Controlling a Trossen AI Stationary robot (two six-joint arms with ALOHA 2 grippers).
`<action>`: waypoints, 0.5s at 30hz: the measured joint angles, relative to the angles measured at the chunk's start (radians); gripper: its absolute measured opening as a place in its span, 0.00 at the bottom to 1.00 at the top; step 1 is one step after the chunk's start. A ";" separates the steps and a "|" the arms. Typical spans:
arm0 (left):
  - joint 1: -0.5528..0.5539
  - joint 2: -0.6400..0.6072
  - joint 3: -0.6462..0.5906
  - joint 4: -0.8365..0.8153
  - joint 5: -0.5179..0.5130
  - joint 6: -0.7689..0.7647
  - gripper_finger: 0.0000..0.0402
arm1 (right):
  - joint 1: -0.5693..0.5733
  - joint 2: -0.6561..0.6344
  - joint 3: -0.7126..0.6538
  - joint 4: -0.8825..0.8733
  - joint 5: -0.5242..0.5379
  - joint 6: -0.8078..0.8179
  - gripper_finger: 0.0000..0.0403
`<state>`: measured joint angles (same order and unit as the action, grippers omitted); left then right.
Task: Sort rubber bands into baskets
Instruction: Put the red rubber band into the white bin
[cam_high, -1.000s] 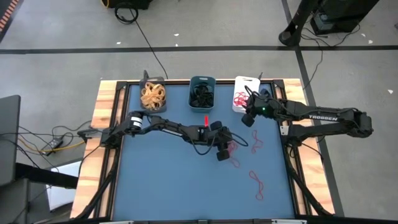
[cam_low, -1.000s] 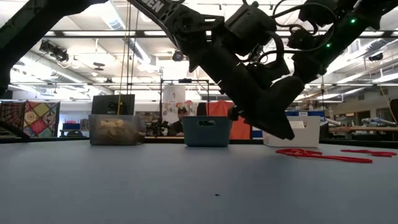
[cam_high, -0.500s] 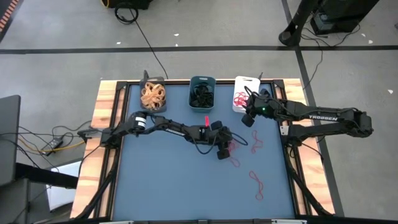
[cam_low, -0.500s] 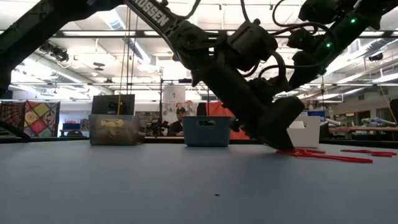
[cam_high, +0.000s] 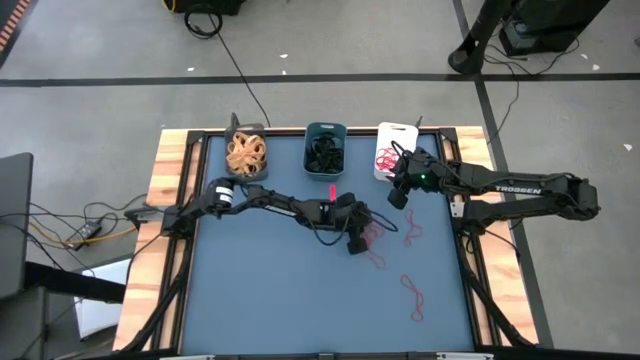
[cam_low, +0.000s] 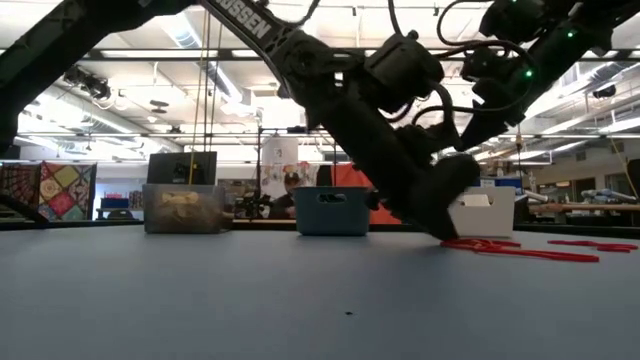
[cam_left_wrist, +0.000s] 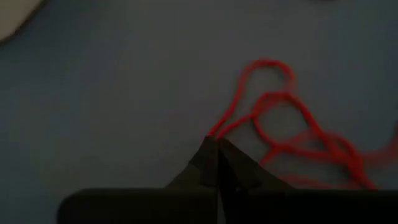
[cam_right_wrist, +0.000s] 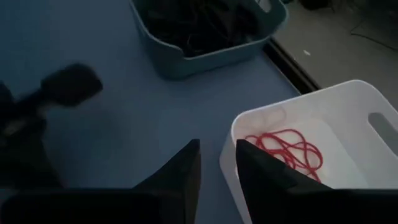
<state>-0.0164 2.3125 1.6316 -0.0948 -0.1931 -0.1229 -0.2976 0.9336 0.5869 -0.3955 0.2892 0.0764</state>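
Note:
My left gripper (cam_high: 357, 244) is down on the blue table, shut on a bunch of red rubber bands (cam_left_wrist: 280, 124), which spreads on the table beyond its fingertips (cam_low: 500, 246). My right gripper (cam_right_wrist: 217, 163) is open and empty, in the air beside the near side of the white basket (cam_high: 392, 160), which holds red bands (cam_right_wrist: 286, 149). The teal basket (cam_high: 325, 150) holds black bands. The dark grey basket (cam_high: 245, 155) holds tan bands. All three baskets stand along the table's far edge. My left gripper pinches the near ends of the red bands' strands (cam_left_wrist: 216, 132) between the tips of its two shut fingers. The fingers slant down onto the table from the left. The bands lie slack on the table, fanning out from the tips.
More red bands lie loose on the table to the right (cam_high: 412, 232) and toward the near right (cam_high: 413, 295). Wooden rails (cam_high: 170, 190) frame the table at left and right. The blue surface to the near left is bare.
My left gripper has gone down from a little above the table until its fingertips rest on the table at the red bands.

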 joint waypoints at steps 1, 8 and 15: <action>0.001 -0.017 -0.002 -0.034 0.012 0.011 0.01 | 0.004 0.000 -0.004 0.002 0.000 -0.004 0.27; -0.038 -0.158 0.001 -0.039 -0.014 0.052 0.00 | 0.038 0.005 -0.084 0.086 -0.169 -0.069 0.24; -0.070 -0.175 -0.001 -0.040 -0.061 0.093 0.00 | 0.068 0.018 -0.155 0.302 -0.450 -0.105 0.29</action>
<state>-0.0860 2.1379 1.6303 -0.1352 -0.2538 -0.0299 -0.2300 0.9518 0.4315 -0.0937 -0.1604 -0.0283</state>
